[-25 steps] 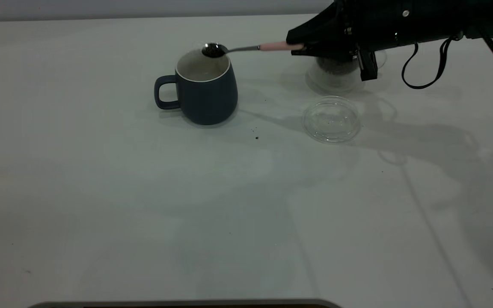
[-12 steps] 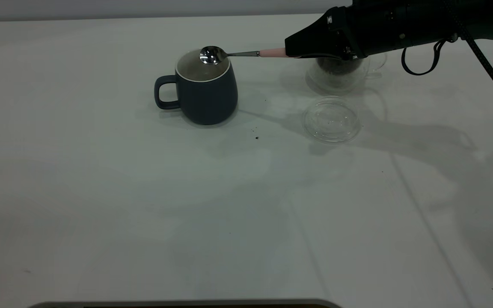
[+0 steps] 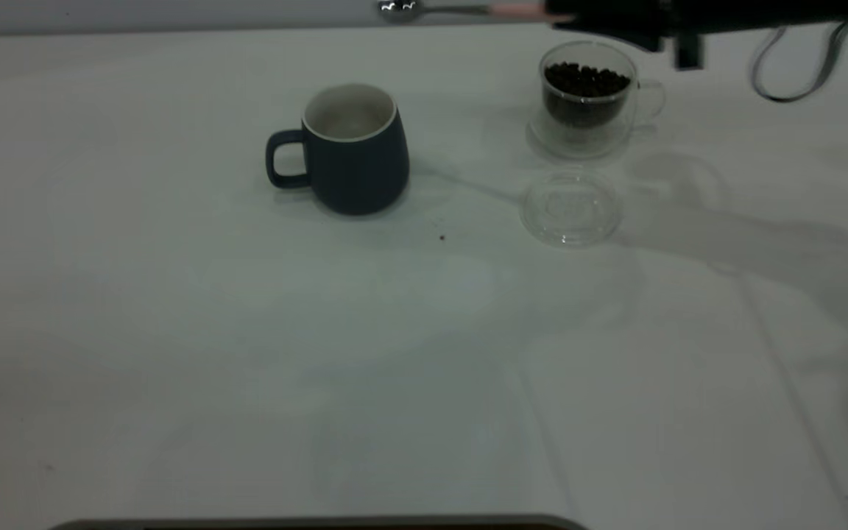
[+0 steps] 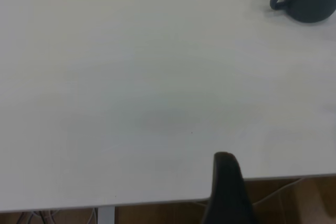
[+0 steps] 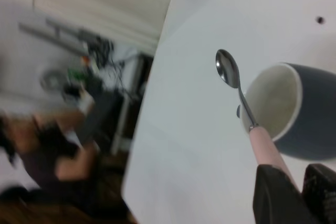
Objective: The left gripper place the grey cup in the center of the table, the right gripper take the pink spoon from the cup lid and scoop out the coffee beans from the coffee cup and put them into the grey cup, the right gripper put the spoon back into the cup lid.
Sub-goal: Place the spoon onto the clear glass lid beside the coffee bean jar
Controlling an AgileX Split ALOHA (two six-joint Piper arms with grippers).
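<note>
My right claw (image 3: 553,13), clenched on the pink spoon (image 3: 461,10), has risen well above the grey cup (image 3: 354,147) since a moment ago. The spoon's bowl is now empty. The coffee cup (image 3: 589,99), earlier hidden behind my claw, stands on the worktop (image 3: 247,331) in plain sight beside the lid (image 3: 570,206).

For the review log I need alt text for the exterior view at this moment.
The right gripper holds the emptied pink spoon high at the table's far edge; below stand the grey cup, the coffee cup of coffee beans and the cup lid.
</note>
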